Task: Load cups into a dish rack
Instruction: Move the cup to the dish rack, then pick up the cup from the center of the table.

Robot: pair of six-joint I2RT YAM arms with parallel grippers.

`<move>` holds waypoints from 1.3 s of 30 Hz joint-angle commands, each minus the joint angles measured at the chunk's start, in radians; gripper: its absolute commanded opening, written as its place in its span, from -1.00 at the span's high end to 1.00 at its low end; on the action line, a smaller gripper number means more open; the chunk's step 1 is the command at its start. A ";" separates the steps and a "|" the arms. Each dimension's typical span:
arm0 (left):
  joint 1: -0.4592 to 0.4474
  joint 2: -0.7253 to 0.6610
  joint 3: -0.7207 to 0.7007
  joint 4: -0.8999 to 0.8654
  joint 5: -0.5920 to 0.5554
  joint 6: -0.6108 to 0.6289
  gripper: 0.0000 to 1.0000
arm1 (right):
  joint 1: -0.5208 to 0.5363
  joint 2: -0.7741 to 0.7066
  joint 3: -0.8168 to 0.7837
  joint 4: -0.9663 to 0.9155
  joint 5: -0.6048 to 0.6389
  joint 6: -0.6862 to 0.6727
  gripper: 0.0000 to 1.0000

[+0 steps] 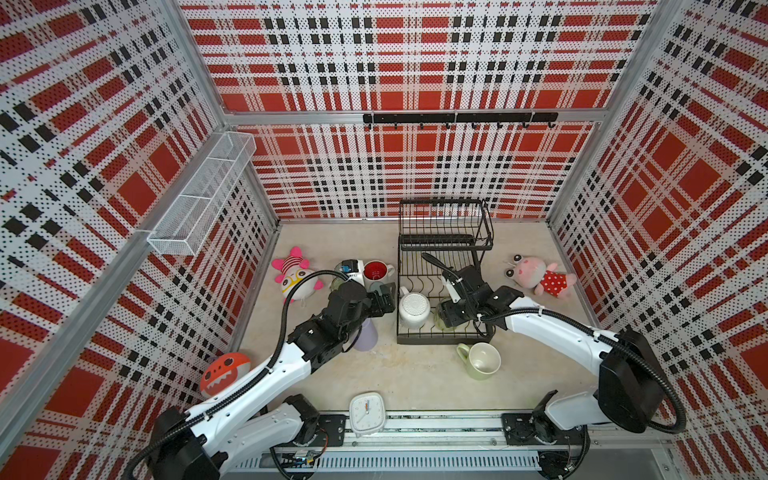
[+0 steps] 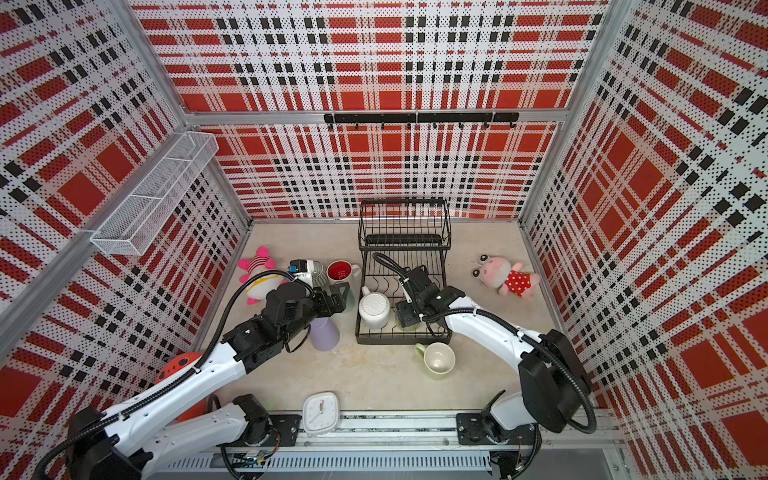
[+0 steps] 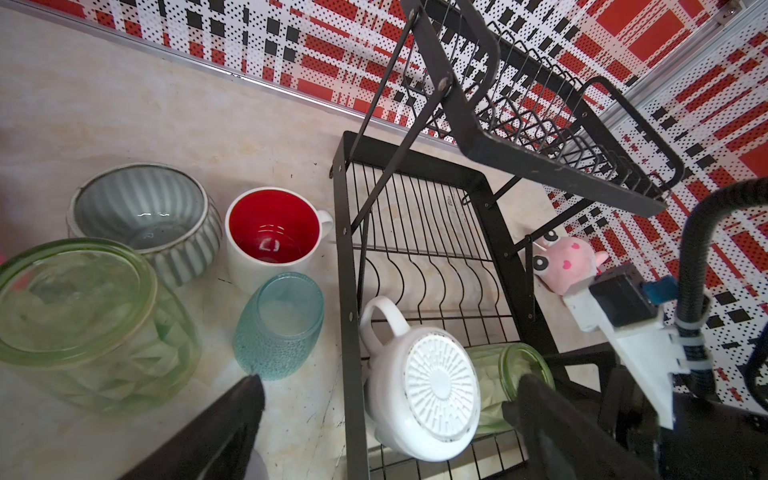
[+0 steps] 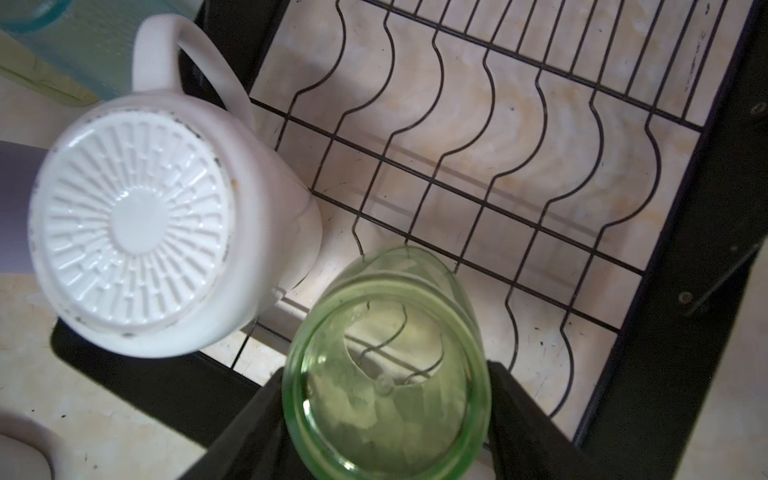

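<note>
Lower centre, the right hand (image 4: 384, 370) clasps the green glass (image 4: 365, 432) in the dish rack (image 4: 685, 232). The left hand (image 1: 388, 300) gapes wide, empty.

The left arm (image 1: 249, 386) and right arm (image 1: 552, 328) are glossy white shells joined by bulky matte-black housings (image 1: 627, 386). Behind the black left claw (image 1: 388, 300) and right claw (image 1: 448, 318), a ribbed black hose (image 1: 286, 303) loops back along each arm, cinched by white zip ties (image 1: 539, 309). Just behind the right claw, a white bracket (image 3: 636, 345) carries a small black camera box (image 3: 621, 301) with a blue tab (image 3: 658, 286).
</note>
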 commanded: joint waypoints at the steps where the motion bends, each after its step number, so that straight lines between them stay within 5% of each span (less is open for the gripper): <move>1: 0.009 0.000 -0.005 0.017 0.010 -0.004 -0.96 | 0.029 0.033 0.022 -0.022 -0.032 0.012 -0.27; 5: 0.012 -0.006 -0.009 0.017 0.008 -0.004 -0.95 | 0.043 0.025 0.025 -0.011 -0.022 0.017 -0.22; 25: 0.040 -0.052 -0.030 0.008 0.016 0.010 -0.97 | 0.045 0.008 0.104 -0.126 0.038 0.003 -0.66; 39: 0.255 -0.206 -0.094 -0.093 0.058 0.010 -0.96 | 0.050 -0.170 0.163 -0.237 0.025 -0.029 -0.76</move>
